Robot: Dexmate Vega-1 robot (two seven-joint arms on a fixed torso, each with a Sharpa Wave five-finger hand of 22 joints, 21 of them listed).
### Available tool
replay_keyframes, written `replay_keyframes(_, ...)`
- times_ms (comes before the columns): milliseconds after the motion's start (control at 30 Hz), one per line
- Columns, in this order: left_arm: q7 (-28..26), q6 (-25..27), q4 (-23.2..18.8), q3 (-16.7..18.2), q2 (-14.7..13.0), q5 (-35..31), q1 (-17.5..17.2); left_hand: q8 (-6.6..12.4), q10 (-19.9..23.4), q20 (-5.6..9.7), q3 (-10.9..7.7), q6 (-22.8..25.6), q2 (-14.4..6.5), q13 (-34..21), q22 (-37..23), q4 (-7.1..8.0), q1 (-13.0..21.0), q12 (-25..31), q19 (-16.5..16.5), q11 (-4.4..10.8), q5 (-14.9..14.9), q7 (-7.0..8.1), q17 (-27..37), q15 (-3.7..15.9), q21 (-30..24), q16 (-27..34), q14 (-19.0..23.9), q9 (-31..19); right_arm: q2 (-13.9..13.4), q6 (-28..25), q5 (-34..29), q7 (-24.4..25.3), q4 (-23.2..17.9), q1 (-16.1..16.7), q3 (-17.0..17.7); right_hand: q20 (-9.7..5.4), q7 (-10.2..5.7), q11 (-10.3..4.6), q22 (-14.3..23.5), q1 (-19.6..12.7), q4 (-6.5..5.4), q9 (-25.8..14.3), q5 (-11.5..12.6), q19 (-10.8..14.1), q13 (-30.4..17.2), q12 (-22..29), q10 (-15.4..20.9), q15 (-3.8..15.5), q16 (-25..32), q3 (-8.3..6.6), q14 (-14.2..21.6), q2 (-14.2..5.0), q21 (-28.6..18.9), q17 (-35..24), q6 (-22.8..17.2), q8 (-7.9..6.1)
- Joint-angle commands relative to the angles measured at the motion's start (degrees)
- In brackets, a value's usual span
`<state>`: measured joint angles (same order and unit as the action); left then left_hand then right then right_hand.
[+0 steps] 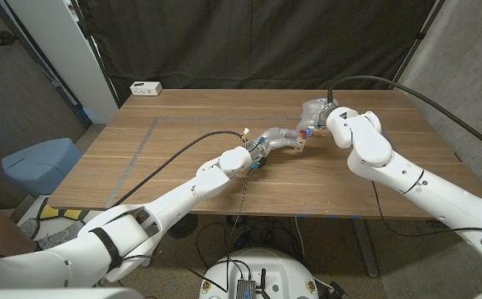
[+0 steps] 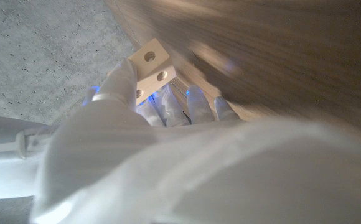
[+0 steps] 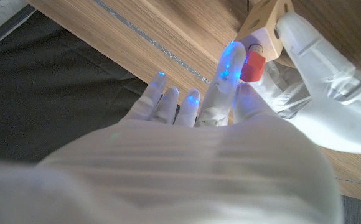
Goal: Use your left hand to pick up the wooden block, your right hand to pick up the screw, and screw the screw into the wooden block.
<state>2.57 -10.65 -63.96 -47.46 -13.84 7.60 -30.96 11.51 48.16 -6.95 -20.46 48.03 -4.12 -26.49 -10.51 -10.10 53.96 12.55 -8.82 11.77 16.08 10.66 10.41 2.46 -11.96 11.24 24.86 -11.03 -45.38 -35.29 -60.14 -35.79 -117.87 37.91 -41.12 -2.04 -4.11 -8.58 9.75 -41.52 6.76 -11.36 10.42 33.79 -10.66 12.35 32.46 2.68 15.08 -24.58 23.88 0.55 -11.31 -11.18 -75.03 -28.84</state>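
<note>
Pale raw-wood block, matt grained wooden table, glossy red plastic-looking screw head.

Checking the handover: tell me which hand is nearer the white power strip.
Left. The right hand works mid-table, across from the power strip at the far left edge; the left hand, holding the wooden block, sits nearer the strip.
</note>
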Motion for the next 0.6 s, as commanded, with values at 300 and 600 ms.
replay_keyframes(300, 0.06, -0.34, -0.31, -0.01, -0.14, -0.01, -0.17, 0.47, 0.53, 0.04, -1.96, 2.73, -0.75, -2.13, -0.21, 1.24, -0.23, 0.43, -0.39, 0.15, 0.30, -1.70, 0.13, 1.78, -0.20, 0.08, 0.35, -0.32, -0.37, -0.82, -1.72, -0.55, -1.20, 0.70, 0.16, 0.77, 0.79, 1.94, 0.10, 6.51, -1.27, 0.37, -0.17, -0.33, -0.07, -0.98, -0.52, 2.24, -1.08, 2.94, 0.10, 2.95, 0.16, -0.08, 1.81, 1.63)
replay_keyframes(600, 0.04, -0.33, -0.88, -0.02, -0.38, -0.13, -0.44, 0.44, 0.45, 0.00, -2.01, 2.68, -0.76, -2.13, -0.21, 1.23, -0.24, 0.41, -0.41, 0.11, 0.30, -1.78, 0.13, 1.81, -0.21, 0.09, 0.40, -0.32, -0.50, -0.83, -2.84, -3.65, -2.08, 0.47, 0.26, 1.11, 1.11, 3.76, 0.11, 9.51, -1.82, 0.26, 0.08, -1.26, -0.15, -1.65, -2.09, 1.36, -2.00, 4.10, -0.84, 4.15, 0.42, -0.13, 5.24, 3.46)
